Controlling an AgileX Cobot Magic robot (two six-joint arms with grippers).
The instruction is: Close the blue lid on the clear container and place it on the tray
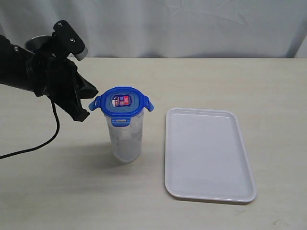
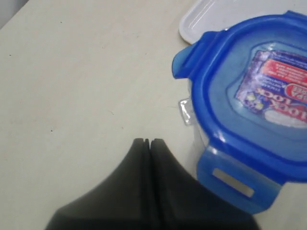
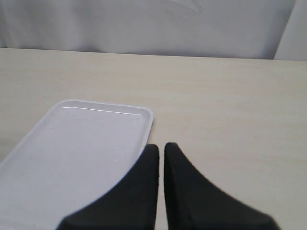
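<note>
The blue lid [image 1: 123, 101] sits on the mouth of the clear container [image 1: 125, 141], which stands upright on the tabletop [image 1: 57, 191] just beside the tray [image 1: 167, 153]. Its side tabs flare outward, so it is probably seated but not latched. The left hand [image 2: 146, 141], fingers pressed together and holding nothing, hovers beside the container's rim opposite the tray, apparently posed to push a tab down. The right hand [image 3: 160, 146], likewise closed and empty, waits beyond the tray, well apart from the container.
</note>
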